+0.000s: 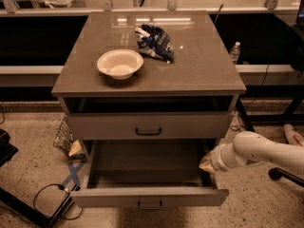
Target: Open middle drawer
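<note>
The grey cabinet point(147, 75) has a top drawer point(190, 126) with a dark handle point(148, 131) at its centre. Below it the middle drawer point(149, 197) is pulled far out and looks empty inside. Above the top drawer's front is an open dark gap. My white arm point(266, 152) reaches in from the right. My gripper point(207, 163) is low at the right side wall of the open middle drawer, below and to the right of the top drawer's handle.
On the cabinet top sit a white bowl point(120, 63) and a blue chip bag point(156, 42). A water bottle point(235, 52) stands behind at the right. Cables and blue tape point(71, 175) lie on the floor at the left.
</note>
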